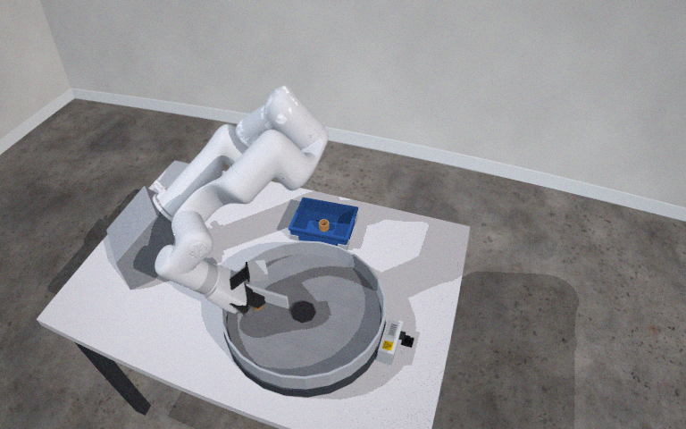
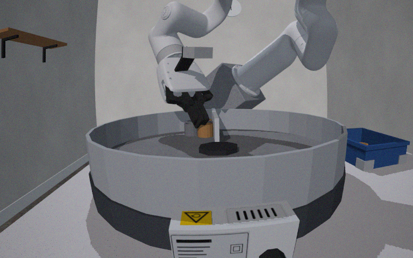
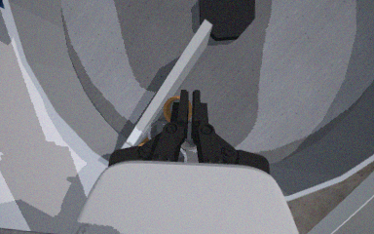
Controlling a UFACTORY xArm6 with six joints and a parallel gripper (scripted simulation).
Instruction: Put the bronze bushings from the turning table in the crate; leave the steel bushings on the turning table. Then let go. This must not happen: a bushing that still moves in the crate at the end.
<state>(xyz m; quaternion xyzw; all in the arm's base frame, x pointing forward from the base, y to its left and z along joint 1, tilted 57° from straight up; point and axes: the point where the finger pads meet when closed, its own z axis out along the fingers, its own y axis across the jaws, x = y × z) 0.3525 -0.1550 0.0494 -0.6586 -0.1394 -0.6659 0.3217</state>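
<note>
A bronze bushing (image 2: 207, 132) (image 3: 168, 106) stands upright on the turning table (image 1: 303, 372) (image 2: 213, 179), against a pale fixed bar (image 1: 271, 298) (image 2: 215, 126) (image 3: 180, 68). My gripper (image 1: 249, 305) (image 2: 200, 123) (image 3: 190, 100) reaches down onto it, fingers almost together and pinched on its wall. A steel bushing (image 2: 189, 129) stands right behind the bronze one, partly hidden by the fingers. A second bronze bushing (image 1: 323, 224) (image 2: 363, 143) lies in the blue crate (image 1: 303, 230) (image 2: 377, 152) beyond the turning table.
A black hub (image 1: 302, 311) (image 2: 218, 148) (image 3: 226, 17) sits at the turning table's centre, at the end of the bar. A white control box (image 1: 389, 341) (image 2: 231, 234) stands against the rim. The table has a high grey wall all round. A wooden shelf (image 2: 30, 37) hangs on the wall.
</note>
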